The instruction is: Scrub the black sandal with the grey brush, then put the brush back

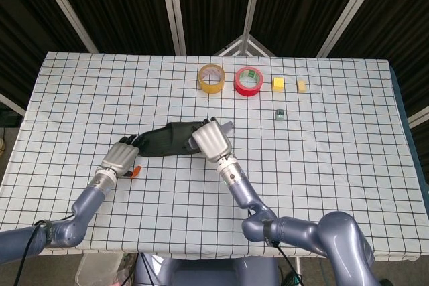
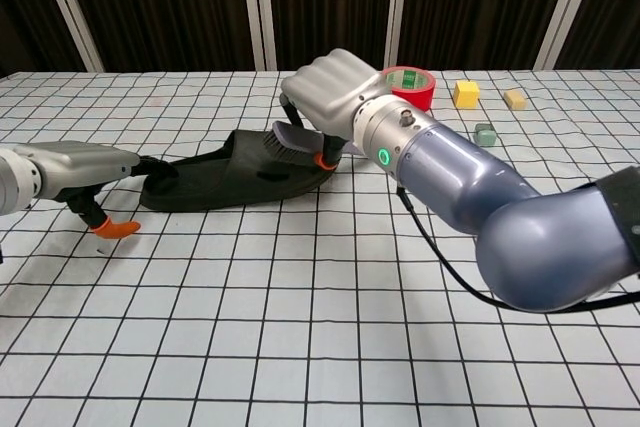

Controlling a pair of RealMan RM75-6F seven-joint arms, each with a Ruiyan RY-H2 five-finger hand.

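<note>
While left fingers (image 2: 155,163) pin the matte sandal (image 2: 225,179), right fingers (image 2: 293,115) grip the bristled brush (image 2: 288,139).

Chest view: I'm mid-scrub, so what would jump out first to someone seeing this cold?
The right hand holds the grey brush down on the black sandal near the table's middle. The left hand holds the sandal's other end steady, at the left edge. Behind them, a red tape roll stands out at the far side.

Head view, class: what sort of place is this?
Probably a robot test bench: a table under a white grid-lined cloth, dark curtains on metal poles behind, and loose props such as a red tape roll.
</note>
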